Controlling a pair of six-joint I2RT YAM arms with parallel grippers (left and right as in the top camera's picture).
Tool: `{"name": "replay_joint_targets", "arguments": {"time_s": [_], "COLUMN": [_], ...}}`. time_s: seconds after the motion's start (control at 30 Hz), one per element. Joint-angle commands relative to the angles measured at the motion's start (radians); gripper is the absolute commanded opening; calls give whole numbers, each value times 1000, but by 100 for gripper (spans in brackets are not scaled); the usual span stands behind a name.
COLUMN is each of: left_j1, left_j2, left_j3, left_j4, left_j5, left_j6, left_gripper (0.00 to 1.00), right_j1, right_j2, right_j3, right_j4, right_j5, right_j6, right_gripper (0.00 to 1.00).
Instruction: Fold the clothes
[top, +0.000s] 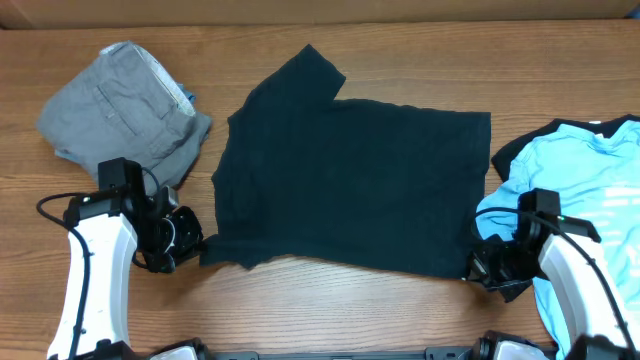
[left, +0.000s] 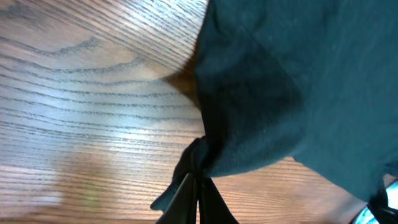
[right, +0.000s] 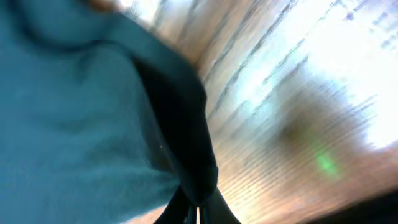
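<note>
Partly lifted off the wooden table (top: 300, 305), the black T-shirt (top: 350, 190) is clamped at its two near corners by the left gripper (top: 190, 243) and the right gripper (top: 482, 266). For a clean fold, both corners should be raised level and carried together to its far edge.

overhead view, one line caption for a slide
Left gripper and right gripper pinch near corners of black shirt; trousers, blue shirt aside

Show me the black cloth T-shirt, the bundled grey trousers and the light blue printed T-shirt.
black cloth T-shirt (top: 350, 190), overhead view, middle of its body
bundled grey trousers (top: 118, 102), overhead view, middle of the bundle
light blue printed T-shirt (top: 585, 165), overhead view, its plain upper part
</note>
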Motion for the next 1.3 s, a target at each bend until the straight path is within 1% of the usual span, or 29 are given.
{"name": "replay_joint_targets", "arguments": {"time_s": [0.0, 0.1, 0.23, 0.3, 0.4, 0.5, 0.67, 0.73, 0.8, 0.97, 1.13, 1.2, 1.27], "left_j1": [6, 6, 6, 5, 5, -1, -39, -60, -80, -143, -185, -201, -220], "left_j2": [-37, -63, -98, -111, -117, -117, -116, -115, -109, -56, 27, 58, 85], "left_j3": [39, 80, 138, 152, 152, 152, 152, 152, 152, 152, 152, 152, 152], "left_j4": [-9, -42, -77, -81, -75, -43, 77, 106, 128, 186, 267, 233, 132], "left_j5": [71, 82, 39, 30, 31, 31, 31, 31, 26, -54, -40, -6, 10], "left_j6": [31, 46, 46, 47, 50, 50, 40, 21, -1, -4, -11, 6, 24], "left_gripper": [4, 4, 4, 5, 5, 5, 6, 8, 8, 9, 9, 11, 16], "right_j1": [6, 16, 46, 59, 65, 65, 64, 64, 64, 64, 64, 64, 64], "right_j2": [-72, -120, -171, -188, -199, -192, -160, -138, -106, 5, 107, 131, 138], "right_j3": [80, 134, 205, 230, 236, 236, 236, 236, 236, 236, 236, 236, 236], "right_j4": [-44, -101, -181, -222, -230, -190, -61, -19, 23, 92, 180, 196, 195], "right_j5": [-50, -105, -117, -119, -124, -119, -115, -111, -110, -110, -113, -133, -140], "right_j6": [-89, -124, -122, -96, -63, -24, 54, 83, 88, 89, 89, 88, 88], "right_gripper": [4, 4, 4, 4, 4, 4, 4, 4, 4, 4, 4, 4, 4]}}
